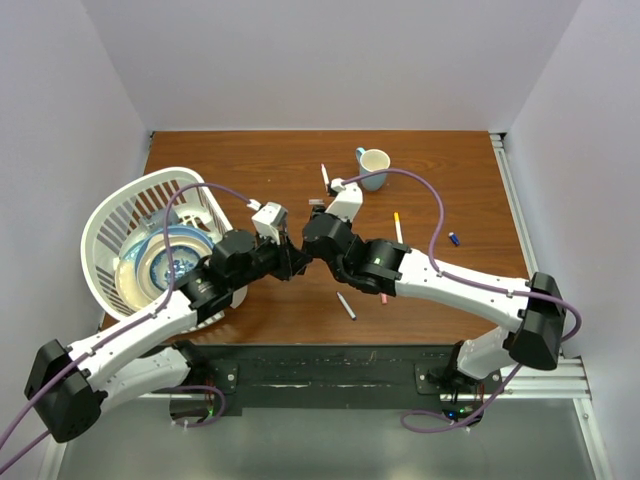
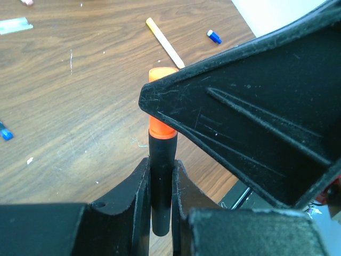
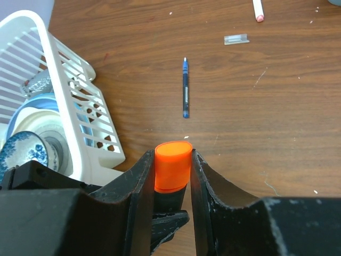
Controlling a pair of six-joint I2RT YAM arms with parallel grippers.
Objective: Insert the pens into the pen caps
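Note:
The two grippers meet over the middle of the table. My left gripper (image 2: pixel 160 162) is shut on the black barrel of the highlighter (image 2: pixel 161 176), which points away from it. An orange pen cap (image 3: pixel 173 165) sits on the barrel's far end, and my right gripper (image 3: pixel 173 159) is shut on that cap. In the top view the left gripper (image 1: pixel 293 257) and the right gripper (image 1: pixel 312 247) touch tip to tip and hide the highlighter. A white pen with a yellow tip (image 2: pixel 164 42) and a small blue cap (image 2: pixel 214 36) lie on the table beyond.
A white basket (image 1: pixel 108 222) with plates stands at the left. Near the back are a mug (image 1: pixel 373 167) and a thin white pen (image 1: pixel 325 178). A dark blue pen (image 3: pixel 185 96) and a clear cap (image 3: pixel 236 39) lie on the wood.

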